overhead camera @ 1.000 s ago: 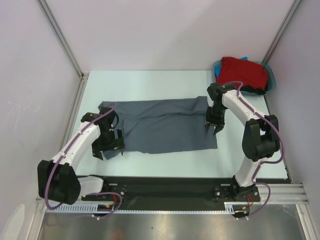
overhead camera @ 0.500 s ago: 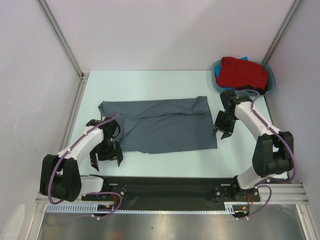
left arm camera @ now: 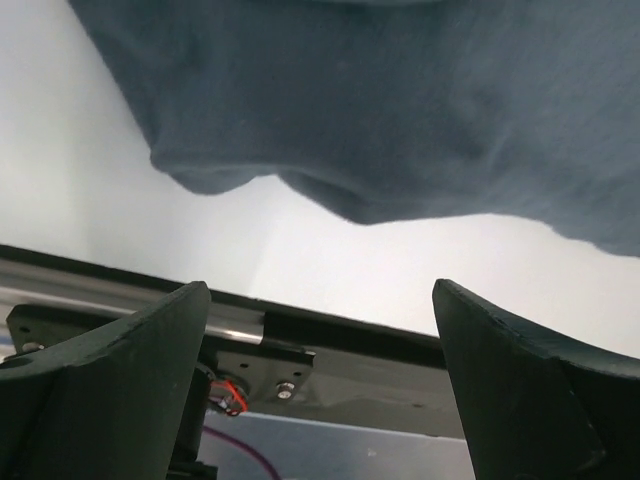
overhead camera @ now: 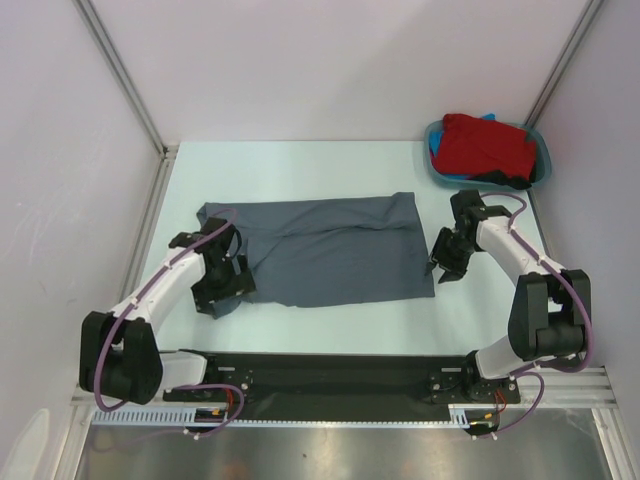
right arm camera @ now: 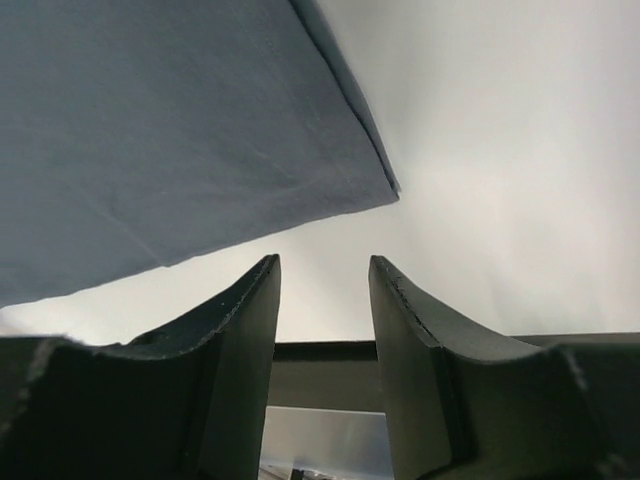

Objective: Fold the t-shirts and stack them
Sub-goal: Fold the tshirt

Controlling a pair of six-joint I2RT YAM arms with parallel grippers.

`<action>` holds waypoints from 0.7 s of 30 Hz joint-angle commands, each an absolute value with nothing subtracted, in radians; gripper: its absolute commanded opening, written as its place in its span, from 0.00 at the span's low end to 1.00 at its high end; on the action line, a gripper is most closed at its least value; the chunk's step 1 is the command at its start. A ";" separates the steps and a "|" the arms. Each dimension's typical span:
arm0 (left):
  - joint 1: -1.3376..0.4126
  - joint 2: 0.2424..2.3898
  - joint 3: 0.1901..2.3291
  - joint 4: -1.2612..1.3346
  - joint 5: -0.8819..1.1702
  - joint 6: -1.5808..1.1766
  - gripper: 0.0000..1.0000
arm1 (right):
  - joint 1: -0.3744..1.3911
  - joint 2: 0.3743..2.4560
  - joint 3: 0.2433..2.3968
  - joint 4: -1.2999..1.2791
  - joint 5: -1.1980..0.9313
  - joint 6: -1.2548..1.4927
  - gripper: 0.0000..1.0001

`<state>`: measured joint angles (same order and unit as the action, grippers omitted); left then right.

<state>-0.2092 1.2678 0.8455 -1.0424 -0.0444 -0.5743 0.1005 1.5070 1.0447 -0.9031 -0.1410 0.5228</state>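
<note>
My left fingers (overhead camera: 220, 297) and right fingers (overhead camera: 444, 272) stand apart, empty. The grey t-shirt (overhead camera: 320, 250) lies flat on the counter (overhead camera: 300, 170), its near hem just ahead of each pair. I should pinch both near corners together, then carry them evenly for a square fold.

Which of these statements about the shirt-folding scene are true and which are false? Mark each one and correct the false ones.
1. The grey t-shirt lies spread out on the table. True.
2. The red t-shirt lies on top of the grey one. False: it sits in the teal tub.
3. The left gripper grips grey cloth. False: its fingers stand wide apart with nothing between them.
4. The right gripper is open, close to a corner of the grey t-shirt. True.
</note>
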 commanded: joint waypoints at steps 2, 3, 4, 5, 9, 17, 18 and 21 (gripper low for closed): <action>-0.190 1.272 0.870 -0.976 -0.077 -0.632 1.00 | 0.100 1.493 1.074 -0.867 -0.156 0.508 0.47; -0.184 1.270 0.864 -0.971 -0.075 -0.638 1.00 | 0.098 1.493 1.075 -0.867 -0.153 0.508 0.47; -0.172 1.267 0.847 -0.968 -0.072 -0.646 1.00 | 0.098 1.490 1.075 -0.868 -0.153 0.506 0.47; -0.166 1.259 0.836 -0.966 -0.077 -0.667 1.00 | 0.098 1.491 1.077 -0.867 -0.150 0.503 0.47; -0.082 1.200 0.743 -0.945 -0.035 -0.698 1.00 | 0.097 1.489 1.086 -0.876 -0.144 0.494 0.47; 0.041 1.104 0.634 -0.902 0.014 -0.749 1.00 | 0.089 1.509 1.109 -0.893 -0.141 0.459 0.47; 0.043 1.103 0.634 -0.894 0.020 -0.749 1.00 | 0.087 1.512 1.111 -0.894 -0.141 0.456 0.47; 0.041 1.118 0.623 -0.876 0.029 -0.753 1.00 | 0.081 1.519 1.112 -0.897 -0.144 0.442 0.47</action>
